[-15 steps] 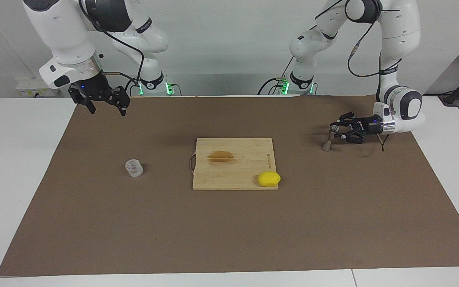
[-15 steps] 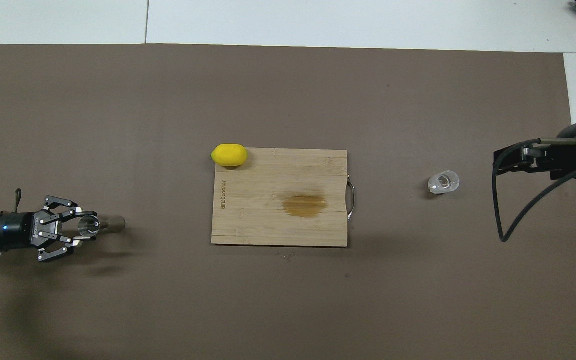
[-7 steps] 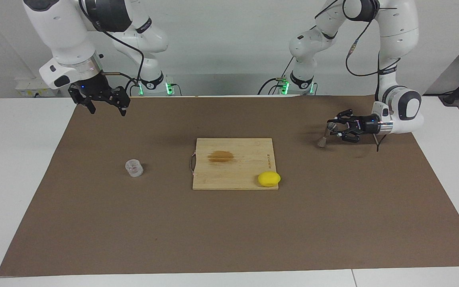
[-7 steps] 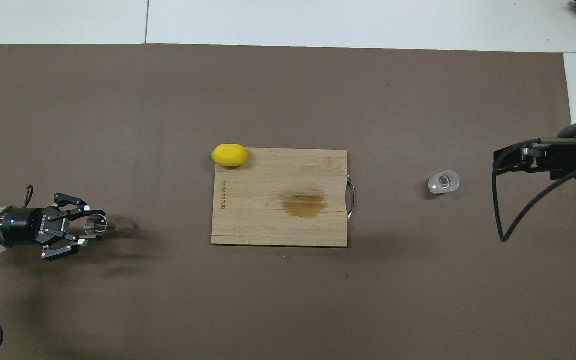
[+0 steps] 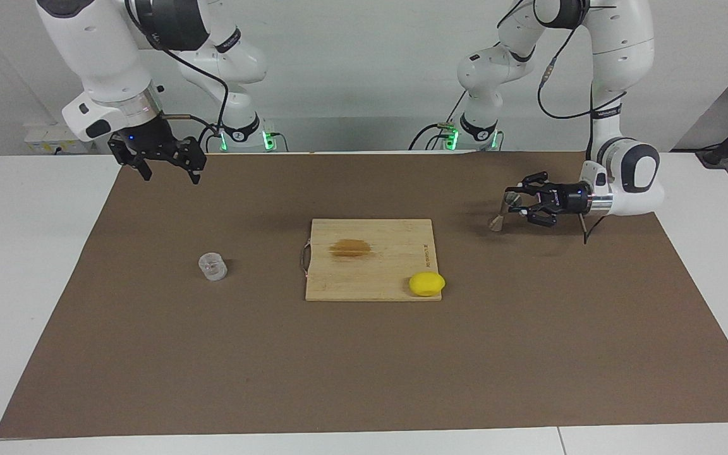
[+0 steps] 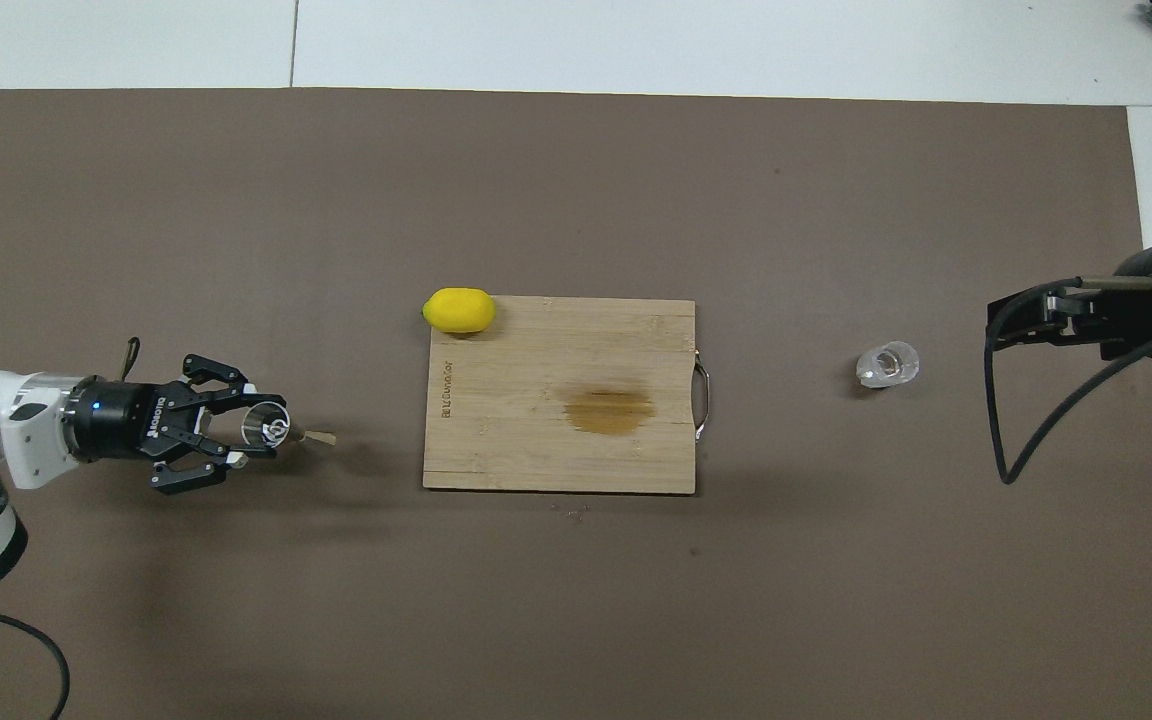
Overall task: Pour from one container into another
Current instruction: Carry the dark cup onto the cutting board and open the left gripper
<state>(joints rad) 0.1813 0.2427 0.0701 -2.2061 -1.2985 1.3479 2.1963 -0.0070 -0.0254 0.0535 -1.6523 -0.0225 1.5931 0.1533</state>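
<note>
Now my left gripper is clamped on the small silvery metal hourglass-shaped jigger, gripping its upper cone. A sec ago the jigger's base sat on the brown mat at the left arm's end of the table. It's since been lifted clear and carried toward the rectangular wooden cutting board, and hangs tilted, base swung toward the board. Meaning: pickup done, transport step underway; pour not yet begun.

My right gripper hasn't moved: fingers spread wide, empty, waiting over the mat at the right arm's end.

Containers:
- Small squat clear ridged glass cup: upright on the mat toward the right arm's end, well apart from the board, untouched. Contents: cannot tell.
- Jigger: open mouth shows in the overhead view; contents not discernible.

Misc.: yellow lemon sits at the board's corner farthest from the robots; brown stain on the board's top.
</note>
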